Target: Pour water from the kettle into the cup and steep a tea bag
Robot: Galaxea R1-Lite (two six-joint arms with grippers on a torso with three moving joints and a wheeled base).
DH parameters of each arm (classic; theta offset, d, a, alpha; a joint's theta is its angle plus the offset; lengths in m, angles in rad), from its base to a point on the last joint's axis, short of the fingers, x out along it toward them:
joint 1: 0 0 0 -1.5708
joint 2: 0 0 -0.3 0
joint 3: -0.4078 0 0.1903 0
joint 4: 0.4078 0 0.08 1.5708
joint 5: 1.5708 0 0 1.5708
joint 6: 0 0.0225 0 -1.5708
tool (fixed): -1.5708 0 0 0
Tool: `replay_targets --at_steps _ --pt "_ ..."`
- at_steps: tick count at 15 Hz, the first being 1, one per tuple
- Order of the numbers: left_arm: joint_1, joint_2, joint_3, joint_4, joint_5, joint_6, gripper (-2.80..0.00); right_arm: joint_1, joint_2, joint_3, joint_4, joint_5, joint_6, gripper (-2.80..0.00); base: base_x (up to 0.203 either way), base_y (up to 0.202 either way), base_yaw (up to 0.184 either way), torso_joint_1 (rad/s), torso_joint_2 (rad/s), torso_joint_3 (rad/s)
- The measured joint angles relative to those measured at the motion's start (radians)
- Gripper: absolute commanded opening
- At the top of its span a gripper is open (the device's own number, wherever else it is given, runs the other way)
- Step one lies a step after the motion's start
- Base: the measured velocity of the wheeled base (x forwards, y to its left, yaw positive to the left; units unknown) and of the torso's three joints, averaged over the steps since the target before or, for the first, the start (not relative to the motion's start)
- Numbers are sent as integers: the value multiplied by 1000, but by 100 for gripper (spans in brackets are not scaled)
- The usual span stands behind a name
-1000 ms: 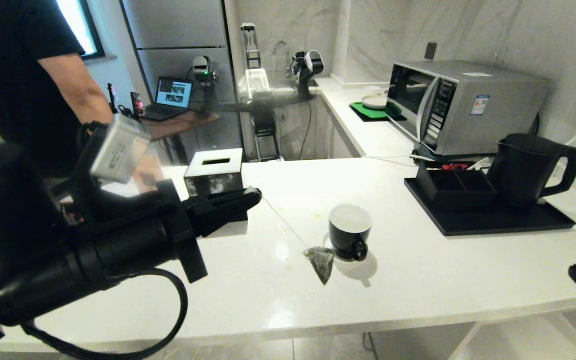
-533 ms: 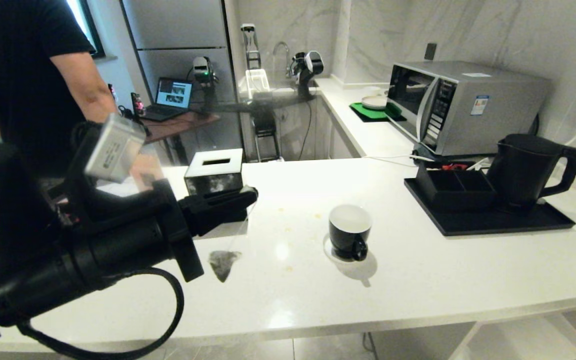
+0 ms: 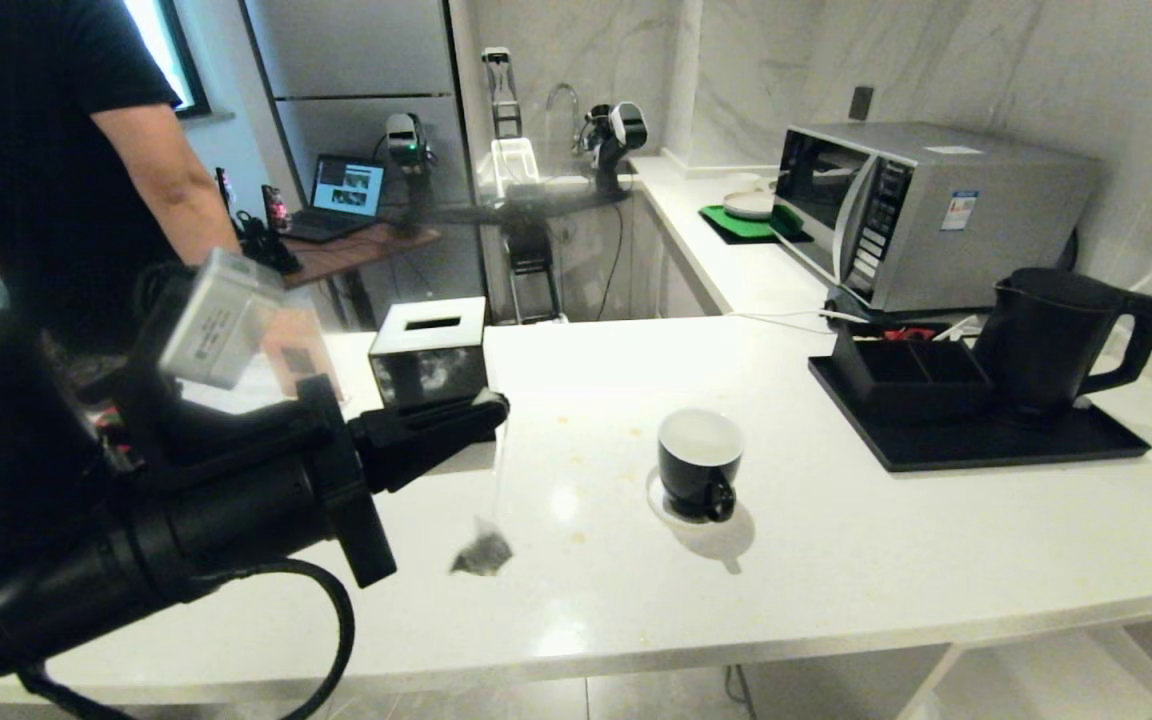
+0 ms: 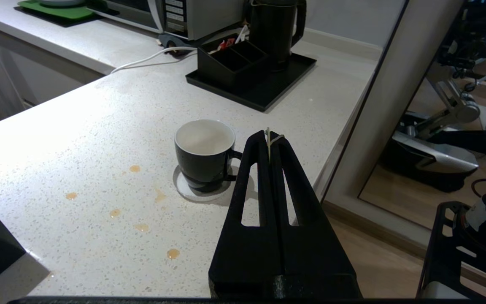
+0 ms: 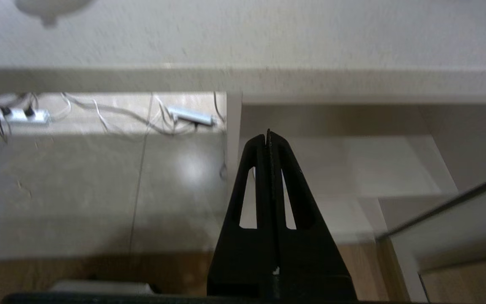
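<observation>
While the tea bag (image 3: 483, 553) dangled on its string above the counter (image 3: 836, 560), well left of the cup (image 3: 699, 462), left gripper (image 3: 496, 405) was clamped on the string; kettle (image 3: 1061, 340) sat on black tray (image 3: 986, 445) far right. Right gripper (image 5: 267, 137) pressed together, empty, out past counter edge.

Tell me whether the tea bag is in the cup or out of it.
Out. The tea bag dangles by its string from the shut left claw, beside the cup.
</observation>
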Motion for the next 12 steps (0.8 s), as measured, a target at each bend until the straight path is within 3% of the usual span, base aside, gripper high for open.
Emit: replay_targets --at_steps 5,12 --pt "0 -3 -2 1 -1 0 -280 3 -194 0 -4 -1 11 -280 0 0 0 0 0 0" --pt "1 10 5 6 -1 0 -280 3 -243 0 -4 -3 46 -280 0 0 0 0 0 0"
